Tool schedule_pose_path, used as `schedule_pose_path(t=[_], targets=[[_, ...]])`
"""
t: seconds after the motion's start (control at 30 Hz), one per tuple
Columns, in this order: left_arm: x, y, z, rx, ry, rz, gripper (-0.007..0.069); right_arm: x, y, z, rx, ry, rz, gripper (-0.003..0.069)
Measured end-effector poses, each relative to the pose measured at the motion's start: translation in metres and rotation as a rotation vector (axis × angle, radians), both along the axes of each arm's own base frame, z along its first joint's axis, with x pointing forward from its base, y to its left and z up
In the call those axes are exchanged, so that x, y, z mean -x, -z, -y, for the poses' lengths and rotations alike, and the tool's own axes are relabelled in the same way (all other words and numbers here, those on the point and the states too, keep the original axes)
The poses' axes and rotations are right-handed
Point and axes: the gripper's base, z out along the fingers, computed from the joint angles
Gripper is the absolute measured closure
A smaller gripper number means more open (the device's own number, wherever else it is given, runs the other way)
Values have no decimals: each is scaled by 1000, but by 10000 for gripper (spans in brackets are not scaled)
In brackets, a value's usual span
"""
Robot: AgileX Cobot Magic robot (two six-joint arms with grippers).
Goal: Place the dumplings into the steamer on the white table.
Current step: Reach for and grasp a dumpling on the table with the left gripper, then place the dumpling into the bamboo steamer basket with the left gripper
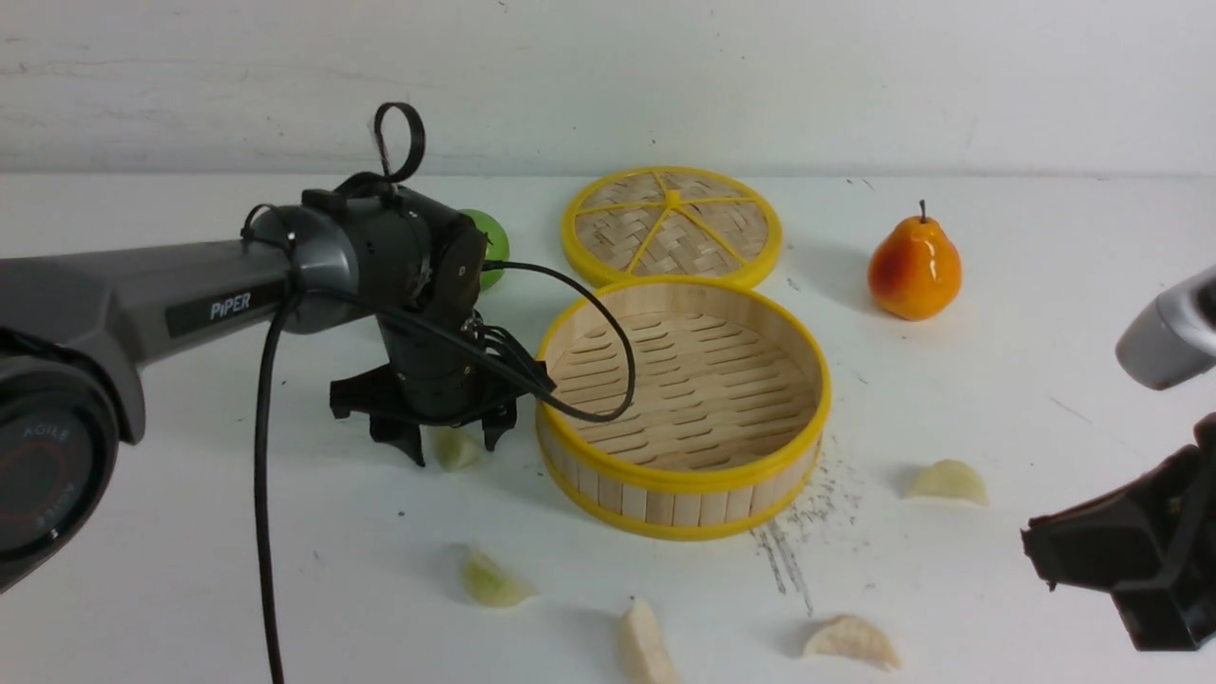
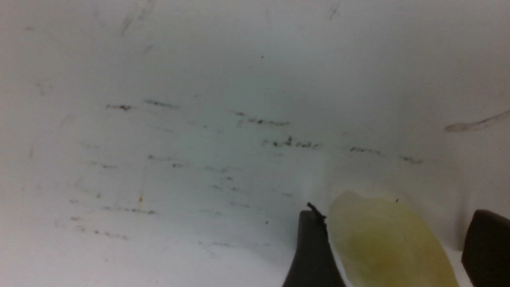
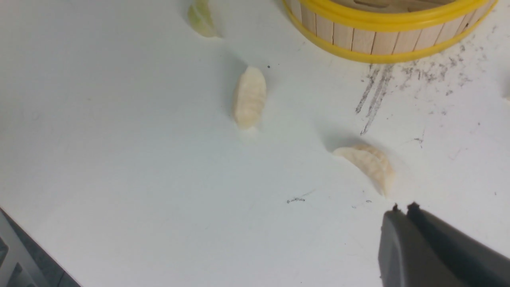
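Observation:
The steamer point(image 1: 684, 475) stands empty in the middle of the white table point(image 1: 190, 532). My left gripper point(image 1: 454, 454) points down just left of it, open, its fingers on either side of a pale greenish dumpling point(image 2: 382, 243) that lies on the table; one finger point(image 2: 312, 247) is against it, the other stands apart. Other dumplings lie in front of the steamer point(image 1: 491, 579), point(image 1: 646, 646), point(image 1: 852, 639) and to its right point(image 1: 948, 482). My right gripper point(image 3: 403, 207) is shut and empty, hovering near the front right dumpling point(image 3: 368, 161).
The flat woven lid point(image 1: 672, 226) lies behind the steamer. An orange pear point(image 1: 914, 269) stands at the back right. A green ball point(image 1: 492, 242) sits behind my left wrist. A black cable point(image 1: 608, 342) loops over the steamer's left rim.

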Motion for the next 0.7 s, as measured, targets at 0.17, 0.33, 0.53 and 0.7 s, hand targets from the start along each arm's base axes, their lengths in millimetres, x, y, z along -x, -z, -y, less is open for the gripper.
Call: schedule_pose_path(t=[0.17,0.33,0.53,0.7], targets=[[-2,3,1,7,-12,-5,187,-1,0,0,-2,4,7,647],[0,1,0,-19,10,-34,367,-1,0,0,-2,4,7,644],[-3,-30,6,-53,90,-46,373,-1,0,0,-5,4,6,638],[2,-123,59,50,255,170,373,1,-2,-1,-18,5,8,634]])
